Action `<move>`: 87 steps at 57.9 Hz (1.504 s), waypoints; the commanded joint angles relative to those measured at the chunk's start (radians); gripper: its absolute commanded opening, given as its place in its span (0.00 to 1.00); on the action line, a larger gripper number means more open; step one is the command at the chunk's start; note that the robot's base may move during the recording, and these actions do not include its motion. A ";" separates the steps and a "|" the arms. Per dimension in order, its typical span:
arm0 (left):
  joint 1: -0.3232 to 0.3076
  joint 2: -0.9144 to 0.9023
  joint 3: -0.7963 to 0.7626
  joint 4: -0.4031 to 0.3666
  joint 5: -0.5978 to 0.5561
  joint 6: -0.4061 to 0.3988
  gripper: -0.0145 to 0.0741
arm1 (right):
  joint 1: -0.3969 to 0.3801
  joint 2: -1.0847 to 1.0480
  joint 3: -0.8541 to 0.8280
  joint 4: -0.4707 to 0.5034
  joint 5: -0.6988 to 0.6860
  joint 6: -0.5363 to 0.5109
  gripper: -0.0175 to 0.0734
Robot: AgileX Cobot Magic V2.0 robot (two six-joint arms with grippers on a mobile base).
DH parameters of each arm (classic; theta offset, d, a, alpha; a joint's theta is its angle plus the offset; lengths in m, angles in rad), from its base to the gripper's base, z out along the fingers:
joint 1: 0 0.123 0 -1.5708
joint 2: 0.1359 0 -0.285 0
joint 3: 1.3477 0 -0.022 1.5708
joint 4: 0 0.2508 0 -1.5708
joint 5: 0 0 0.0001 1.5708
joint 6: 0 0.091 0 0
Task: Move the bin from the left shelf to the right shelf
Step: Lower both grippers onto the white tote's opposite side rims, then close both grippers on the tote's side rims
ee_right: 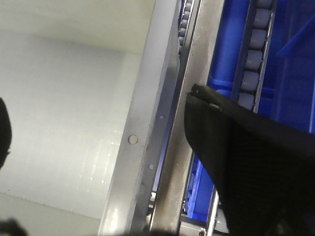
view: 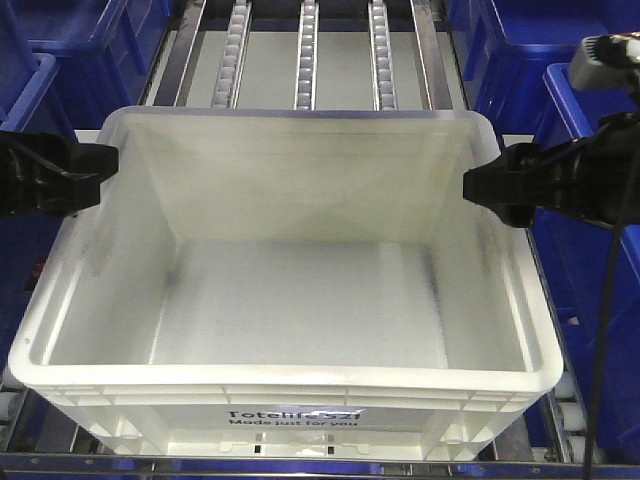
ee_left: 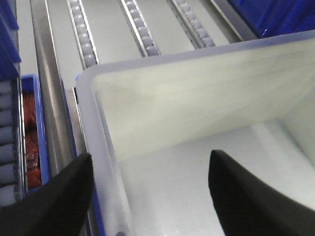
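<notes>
Bin: a white see-through bin [view: 280, 375] sits in the middle of the front view on a shelf of roller tracks [view: 309, 60], with nothing inside it; black print [view: 293, 418] shows on its near side.
Left gripper: the left gripper [view: 105, 162] is at the bin's left rim, near the far left corner.
Left grip: spread wide. In the left wrist view one black finger [ee_left: 69, 187] is just outside the wall and the other [ee_left: 246, 196] is inside the bin, well apart from the wall.
Right gripper: the right gripper [view: 475, 187] is at the bin's right rim, towards the far end.
Right grip: also spread. In the right wrist view one finger [ee_right: 236, 147] hangs outside the rim, over the steel rail [ee_right: 184, 123], and a dark edge of the other [ee_right: 2, 132] shows far inside the bin.
Contact: neither pair of fingers presses on the wall between them.
Surroundings: blue crates [view: 590, 110] stand on both sides of the shelf.
</notes>
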 commanded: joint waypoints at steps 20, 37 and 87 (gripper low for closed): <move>-0.005 0.073 -0.036 0.051 0.007 -0.123 0.71 | 0.000 0.062 -0.035 0.007 -0.036 0.002 0.87; -0.005 0.112 -0.036 0.052 0.084 -0.123 0.71 | 0.000 0.108 -0.035 0.017 0.029 0.004 0.85; -0.005 0.150 -0.035 0.052 0.129 -0.123 0.71 | 0.000 0.187 -0.034 0.013 0.057 0.005 0.84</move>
